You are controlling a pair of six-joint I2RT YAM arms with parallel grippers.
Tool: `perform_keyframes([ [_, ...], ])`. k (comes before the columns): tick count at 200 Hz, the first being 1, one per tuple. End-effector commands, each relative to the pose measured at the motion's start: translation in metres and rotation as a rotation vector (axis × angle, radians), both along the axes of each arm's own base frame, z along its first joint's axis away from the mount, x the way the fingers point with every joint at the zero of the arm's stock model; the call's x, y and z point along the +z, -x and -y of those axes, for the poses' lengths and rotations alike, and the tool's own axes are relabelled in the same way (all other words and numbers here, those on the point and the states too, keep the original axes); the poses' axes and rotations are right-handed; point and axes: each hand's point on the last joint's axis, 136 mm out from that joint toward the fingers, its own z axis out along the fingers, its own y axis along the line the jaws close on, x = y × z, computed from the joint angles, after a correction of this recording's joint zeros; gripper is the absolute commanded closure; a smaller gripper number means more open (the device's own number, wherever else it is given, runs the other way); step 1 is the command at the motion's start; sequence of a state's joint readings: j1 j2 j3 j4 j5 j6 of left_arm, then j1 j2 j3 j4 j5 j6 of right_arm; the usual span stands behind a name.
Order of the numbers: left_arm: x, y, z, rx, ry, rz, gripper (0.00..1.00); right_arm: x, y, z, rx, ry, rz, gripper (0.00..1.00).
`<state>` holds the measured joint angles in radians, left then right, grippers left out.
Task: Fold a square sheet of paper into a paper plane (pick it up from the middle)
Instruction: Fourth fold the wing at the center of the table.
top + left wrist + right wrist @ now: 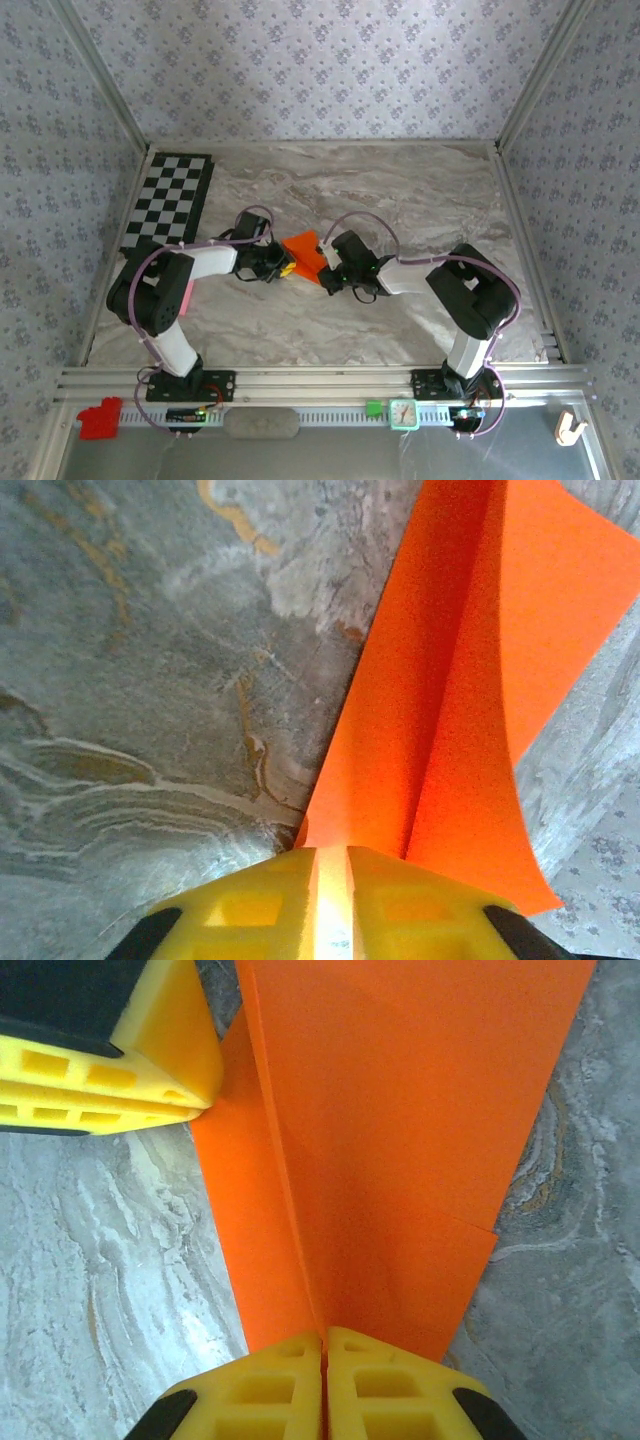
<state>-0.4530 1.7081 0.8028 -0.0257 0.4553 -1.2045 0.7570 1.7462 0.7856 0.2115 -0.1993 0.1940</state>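
— Far along yet?

— Partway, judging by shape. Starting from the left: past the checkerboard (168,205), flat on the marbled bench (430,190), to the left tool (281,268), closed to a sliver and pinching the left edge of the orange paper (303,250).

— Lifted, then?

— Held mid-scene between both arms. Hard to say whether clear of the bench or brushing it. Creased down the centre, with doubled layers tapering toward the grip. Not a narrow dart yet; probably needs wing folds.

— Feel of it?

— Thin, matte, plain on both faces. Bows loosely at the free edge, so likely floppy. Smooth-looking grey veined stone pattern beneath.

— And on the right?

— Right tool (326,277) pressed fully shut on the fold line, yellow pocketed pads (270,1390) meeting on the crease.
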Motion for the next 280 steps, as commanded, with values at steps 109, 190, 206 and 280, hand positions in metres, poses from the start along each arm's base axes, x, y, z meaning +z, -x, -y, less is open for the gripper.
perform_keyframes([
  [109, 0.018, -0.002, 0.006, -0.047, -0.006, 0.033, 0.86, 0.006, 0.005, -0.002, -0.051, -0.233, -0.167, 0.93],
  [190, 0.007, -0.006, 0.014, -0.074, -0.01, 0.03, 0.83, 0.001, 0.004, 0.001, -0.051, -0.245, -0.2, 0.93],
  [206, -0.003, 0.0, 0.01, -0.069, -0.033, -0.008, 0.83, 0.0, 0.004, 0.001, -0.055, -0.242, -0.206, 0.92],
  [280, -0.021, 0.018, -0.001, -0.059, -0.09, -0.089, 0.85, -0.009, 0.003, 0.009, -0.107, -0.2, -0.231, 0.81],
])
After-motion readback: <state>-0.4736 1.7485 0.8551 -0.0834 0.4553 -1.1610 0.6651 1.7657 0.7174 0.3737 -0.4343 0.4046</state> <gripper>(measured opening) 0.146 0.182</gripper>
